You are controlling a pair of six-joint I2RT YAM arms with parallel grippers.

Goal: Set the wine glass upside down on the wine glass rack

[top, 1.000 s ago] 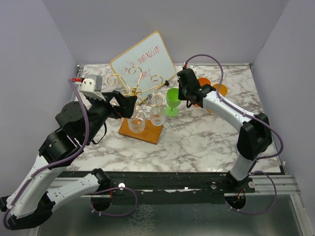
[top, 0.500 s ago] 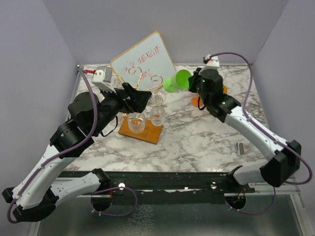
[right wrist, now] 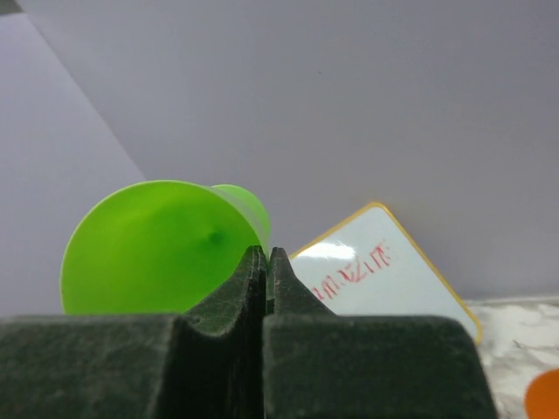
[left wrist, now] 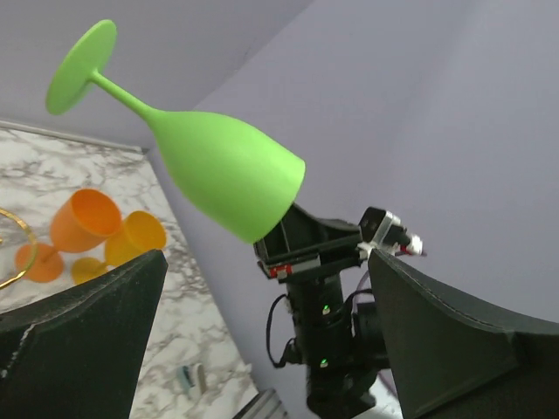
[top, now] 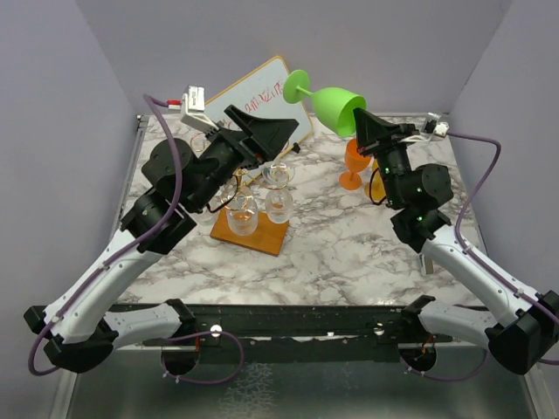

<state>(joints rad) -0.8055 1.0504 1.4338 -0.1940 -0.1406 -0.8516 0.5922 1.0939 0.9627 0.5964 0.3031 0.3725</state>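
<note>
The green wine glass (top: 336, 105) is up in the air above the back of the table, tipped over, its foot up and to the left. My right gripper (top: 363, 125) is shut on its rim; in the right wrist view the gripper (right wrist: 266, 253) pinches the rim of the green wine glass (right wrist: 148, 249). The wine glass rack (top: 262, 237) stands left of centre on its wooden base, with clear glasses (top: 279, 205) hanging on it and its gold arms mostly hidden behind my left arm. Raised over the rack, my left gripper (top: 272, 131) is open and empty, facing the green wine glass (left wrist: 223, 170).
A tilted whiteboard (top: 262, 92) with red writing leans at the back. Orange glasses (top: 355, 161) sit at the back right, under the lifted glass. A small grey object (top: 428, 262) lies on the marble at the right.
My right arm has lifted the green glass off the table and swung it up and over, bowl toward the gripper. My left arm has risen above the rack, still open.
</note>
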